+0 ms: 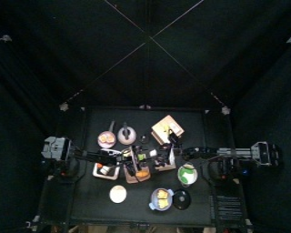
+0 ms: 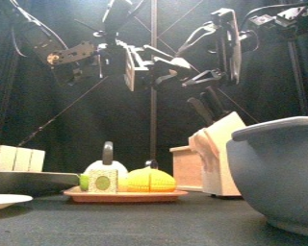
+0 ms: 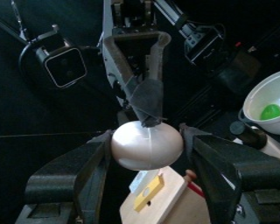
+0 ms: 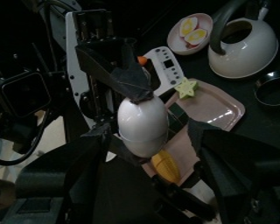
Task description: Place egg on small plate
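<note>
The egg (image 3: 146, 144) is being held in mid-air, high above the table (image 1: 135, 214), between both arms at the middle of the workspace. The left claw (image 3: 147, 150) is flanking the egg's broad body with its jaws pressing in on either side, and the right claw (image 4: 145, 131) is open around the egg with a gap, so only the left appears to be clamped on the egg. The small plate (image 1: 119, 194) is lying near the table's front edge, left of centre and well apart from the egg, and nothing is resting on it. Risk 1: if both claws are pulling apart while both are gripping, the egg is likely to slip or twist out, because its surface is smooth and curved and offers little purchase. Risk 2: if one claw is releasing before the other is seated firmly, the egg is liable to drop onto the tray (image 4: 219, 109) and the crowded dishes below. Risk 3: on lowering, a release from too high is likely to send the egg rolling off the shallow plate. The egg is showing as plain white, glossy and oval, with a visible seam around its middle.
</note>
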You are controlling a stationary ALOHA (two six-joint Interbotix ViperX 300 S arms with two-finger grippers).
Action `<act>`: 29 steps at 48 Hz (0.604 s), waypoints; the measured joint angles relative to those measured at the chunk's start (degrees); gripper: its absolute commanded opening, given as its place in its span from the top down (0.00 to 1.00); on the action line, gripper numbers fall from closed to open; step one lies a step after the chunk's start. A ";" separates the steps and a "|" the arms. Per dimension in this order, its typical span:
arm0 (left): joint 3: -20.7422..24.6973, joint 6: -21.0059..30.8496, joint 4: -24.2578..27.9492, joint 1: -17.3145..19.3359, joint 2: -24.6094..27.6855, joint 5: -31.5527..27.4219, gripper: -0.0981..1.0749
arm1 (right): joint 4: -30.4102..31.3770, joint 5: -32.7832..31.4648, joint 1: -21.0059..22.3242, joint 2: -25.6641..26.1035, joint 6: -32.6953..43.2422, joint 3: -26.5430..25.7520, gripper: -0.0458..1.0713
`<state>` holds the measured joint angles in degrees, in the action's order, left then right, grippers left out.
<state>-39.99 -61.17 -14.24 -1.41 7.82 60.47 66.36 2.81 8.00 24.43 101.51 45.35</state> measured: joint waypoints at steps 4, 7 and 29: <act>-0.62 0.00 -1.85 -0.18 -0.62 0.00 0.17 | 0.53 0.09 0.00 0.88 0.00 0.35 0.07; -1.32 0.09 -3.87 -0.35 -1.58 -0.26 0.17 | 0.97 0.09 0.00 1.93 -0.09 0.79 0.07; -9.14 1.32 -22.85 -10.11 -20.92 -23.12 0.17 | 5.54 0.00 1.58 8.96 -0.09 6.15 0.07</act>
<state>-49.13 -59.85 -37.09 -11.51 -13.10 37.35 71.89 2.81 9.58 33.40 101.43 51.50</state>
